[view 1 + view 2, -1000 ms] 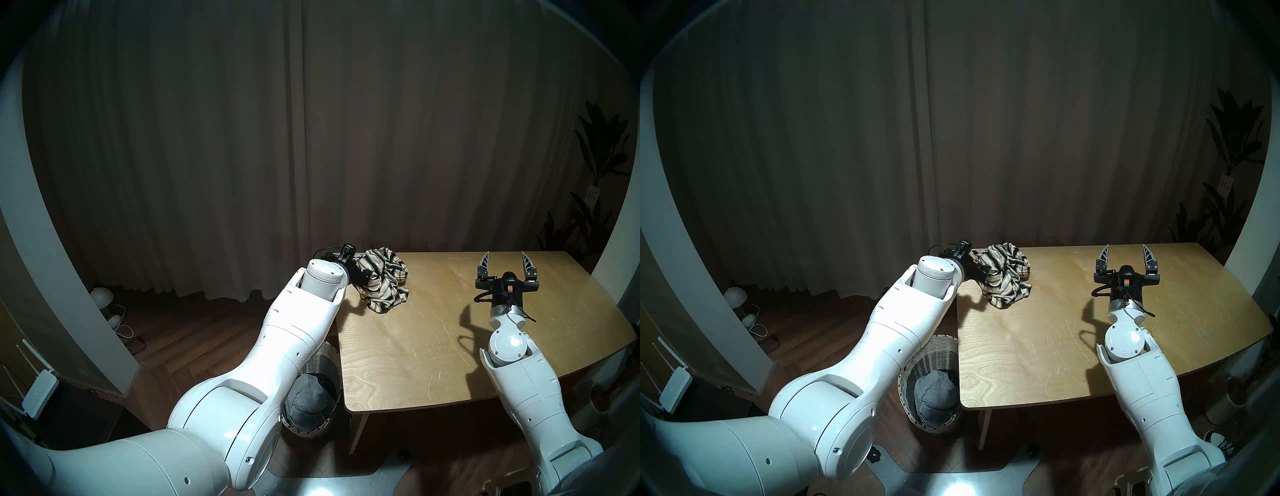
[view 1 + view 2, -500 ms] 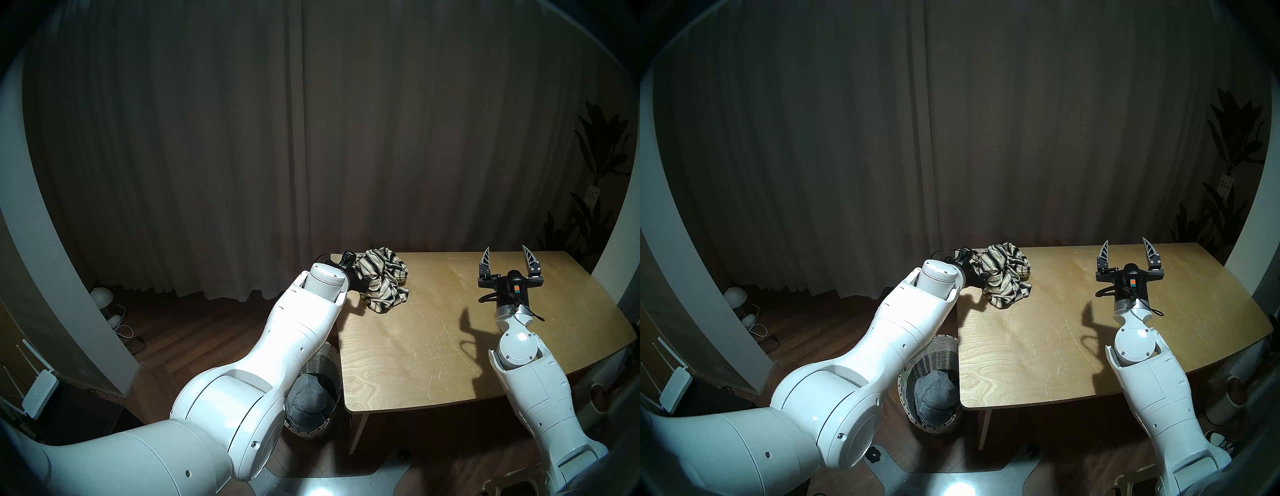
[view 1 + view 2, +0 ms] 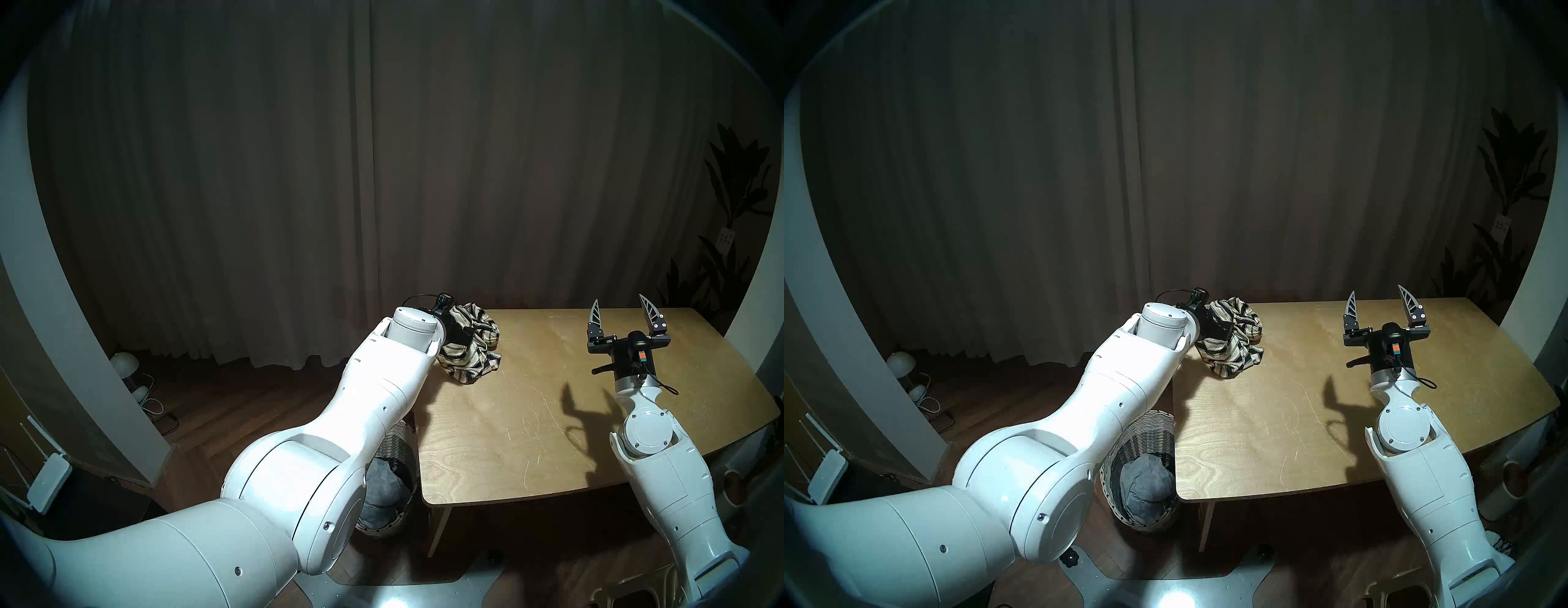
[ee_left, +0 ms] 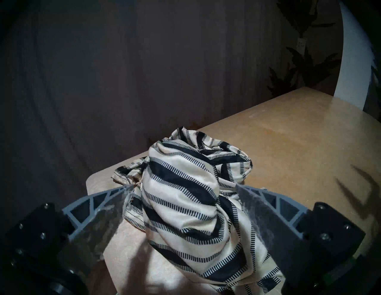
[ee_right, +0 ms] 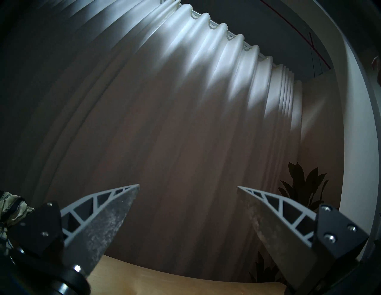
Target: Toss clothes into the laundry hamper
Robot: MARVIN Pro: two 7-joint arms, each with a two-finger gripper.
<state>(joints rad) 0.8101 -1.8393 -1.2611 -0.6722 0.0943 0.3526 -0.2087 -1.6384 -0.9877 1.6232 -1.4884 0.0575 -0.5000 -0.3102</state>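
Wicker hamper (image 3: 1140, 441) down by the table's near corner already has a grey garment (image 3: 1144, 479) in it. Further back, the left gripper (image 4: 183, 208) has slid in since a second ago, jaws wide apart around the striped garment (image 4: 185, 197) on the wooden table (image 3: 551, 424), not pinching yet. Right gripper (image 3: 620, 322) lifted, apart, empty. Looks like the grab is next.

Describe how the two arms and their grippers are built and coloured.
Both arms are glossy white, with rounded shells and round caps at the joints. Each ends in a black wrist block with a thin black looping cable and a small orange-and-teal marking. The left gripper and right gripper each carry two grey, pointed, curved plastic fingers with open triangular ribbing, dark scuffed inner pads, and black screwed mounts.
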